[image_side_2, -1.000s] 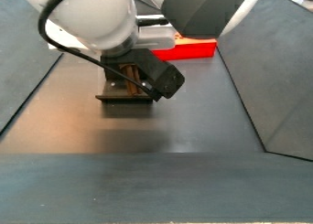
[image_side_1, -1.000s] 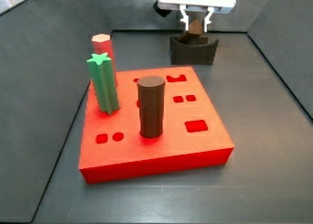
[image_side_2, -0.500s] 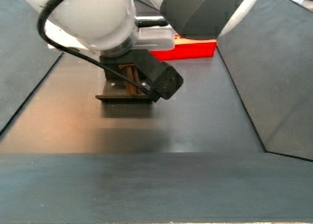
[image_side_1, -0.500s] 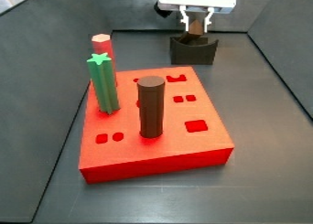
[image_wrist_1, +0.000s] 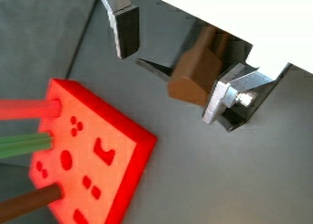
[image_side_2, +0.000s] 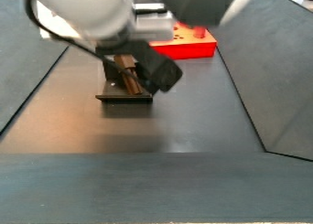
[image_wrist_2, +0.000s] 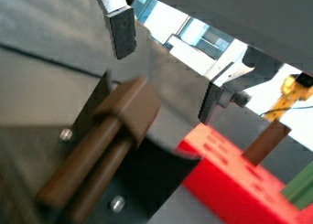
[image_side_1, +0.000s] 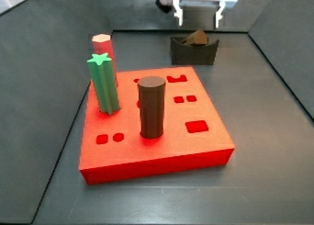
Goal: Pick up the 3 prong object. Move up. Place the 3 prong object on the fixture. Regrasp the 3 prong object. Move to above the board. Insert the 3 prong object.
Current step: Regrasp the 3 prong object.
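The 3 prong object (image_side_1: pixel 196 36), a short reddish-brown piece, rests in the notch of the dark grey fixture (image_side_1: pixel 196 54) at the back of the floor. My gripper (image_side_1: pixel 199 16) hangs open just above it, holding nothing. In both wrist views the piece (image_wrist_1: pixel 192 74) (image_wrist_2: pixel 108 141) lies below and apart from the fingers (image_wrist_1: pixel 126 31) (image_wrist_2: pixel 120 33), along the fixture (image_wrist_2: pixel 153 182). The red board (image_side_1: pixel 160 123) with shaped holes lies nearer the front, and it also shows in a wrist view (image_wrist_1: pixel 91 159). In a side view the arm hides most of the fixture (image_side_2: pixel 124 97).
On the board stand a tall dark brown cylinder (image_side_1: pixel 151 106), a green star-topped post (image_side_1: pixel 103 82) and a red peg (image_side_1: pixel 101 43) behind it. Dark sloping walls enclose the floor on both sides.
The gripper has let go of the 3 prong object and risen above the fixture. The piece stays in the notch.
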Tool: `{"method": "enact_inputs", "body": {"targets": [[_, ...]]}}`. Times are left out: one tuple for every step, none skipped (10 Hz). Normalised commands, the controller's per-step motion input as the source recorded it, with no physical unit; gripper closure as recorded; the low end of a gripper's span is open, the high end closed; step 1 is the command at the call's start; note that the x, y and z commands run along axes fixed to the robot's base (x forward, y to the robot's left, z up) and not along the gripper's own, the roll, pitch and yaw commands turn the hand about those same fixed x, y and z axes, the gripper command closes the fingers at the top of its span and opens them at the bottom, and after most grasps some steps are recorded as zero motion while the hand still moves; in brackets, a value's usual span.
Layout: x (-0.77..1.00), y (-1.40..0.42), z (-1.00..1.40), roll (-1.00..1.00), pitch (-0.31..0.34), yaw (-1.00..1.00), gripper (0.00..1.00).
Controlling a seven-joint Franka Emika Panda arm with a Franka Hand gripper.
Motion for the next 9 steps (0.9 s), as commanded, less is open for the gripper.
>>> {"method": "enact_inputs", "body": {"targets": [[-0.03, 0.01, 1.0, -0.03, -0.01, 0.05, 0.0], [-0.04, 0.01, 1.0, -0.02, -0.005, 0.05, 0.0], [-0.04, 0.01, 0.81, -0.01, 0.006, 0.04, 0.0], [-0.04, 0.01, 0.67, -0.01, 0.01, 0.04, 0.0], [-0.03, 0.01, 0.35, 0.0, 0.025, 0.03, 0.0], [-0.04, 0.01, 0.22, 0.0, 0.032, 0.03, 0.0], [-0.1, -0.72, 0.34, 1.0, 0.05, 0.0, 0.0], [-0.08, -0.7, 0.33, 1.0, 0.05, 0.0, 0.0], [-0.09, -0.55, 0.23, 1.0, 0.04, 0.0, 0.0]]}}
